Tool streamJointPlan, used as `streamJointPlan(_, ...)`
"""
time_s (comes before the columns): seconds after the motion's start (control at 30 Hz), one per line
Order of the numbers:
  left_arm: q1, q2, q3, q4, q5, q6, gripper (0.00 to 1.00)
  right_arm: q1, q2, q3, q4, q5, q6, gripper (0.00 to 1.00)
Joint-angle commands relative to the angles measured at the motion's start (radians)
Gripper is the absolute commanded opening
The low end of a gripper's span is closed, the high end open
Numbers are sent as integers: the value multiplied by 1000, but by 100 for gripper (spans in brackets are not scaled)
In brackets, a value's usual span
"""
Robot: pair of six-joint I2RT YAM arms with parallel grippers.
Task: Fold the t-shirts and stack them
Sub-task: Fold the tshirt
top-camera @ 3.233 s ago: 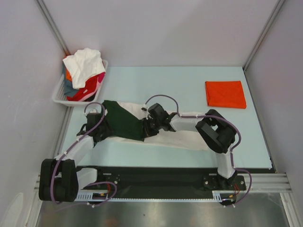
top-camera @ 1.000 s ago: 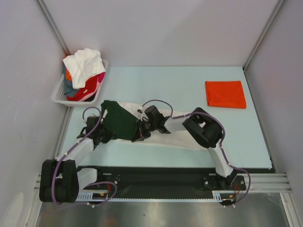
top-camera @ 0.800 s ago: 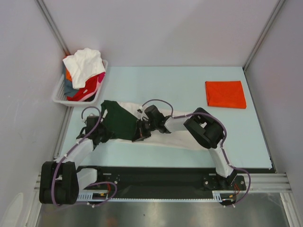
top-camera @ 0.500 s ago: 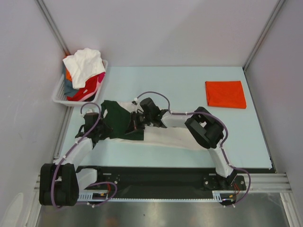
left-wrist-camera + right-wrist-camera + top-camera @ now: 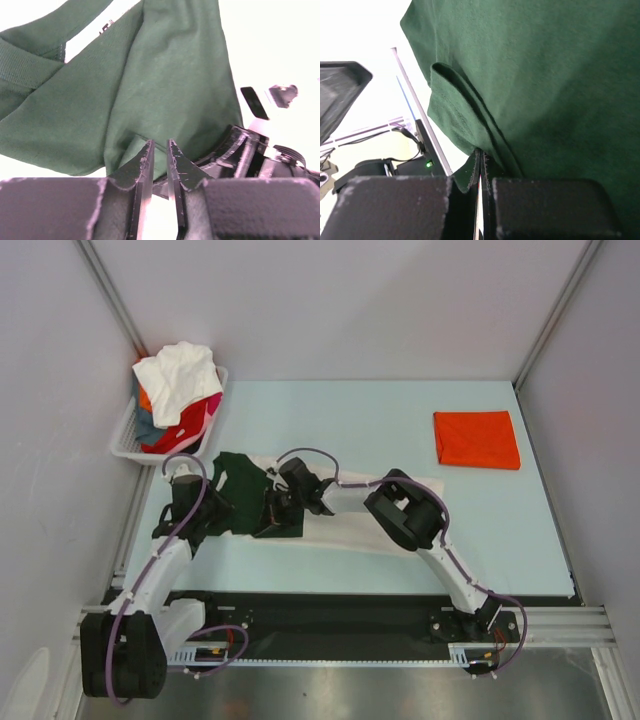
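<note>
Right gripper (image 5: 480, 152) is clamped on a doubled green hem of the cream-and-green t-shirt (image 5: 243, 498), which lies spread on the table (image 5: 330, 420) across the near left, between the arms. Left gripper (image 5: 159, 146) has its jaws parted a crack, tips at the green cloth's edge, nothing visibly pinched. Folded orange-red t-shirt (image 5: 477, 439) lies far right; remaining t-shirts (image 5: 178, 380) are heaped in the white basket (image 5: 122, 440), far left.

white arms (image 5: 160, 565), black joints (image 5: 405, 512), purple cables (image 5: 300, 452).
</note>
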Motion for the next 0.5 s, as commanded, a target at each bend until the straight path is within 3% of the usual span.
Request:
streamJointPlan(0.0,9,-31,41,-30,-15,30,21,25,36,32,-118,88,-32,0)
streamJointPlan(0.27,-2,15,46,9,46,13,22,-13,-125,-61,-18,96,-23,0)
streamJointPlan(0.47,-103,55,44,38,40,-22,22,-59,-223,-121,-15,68,-49,0)
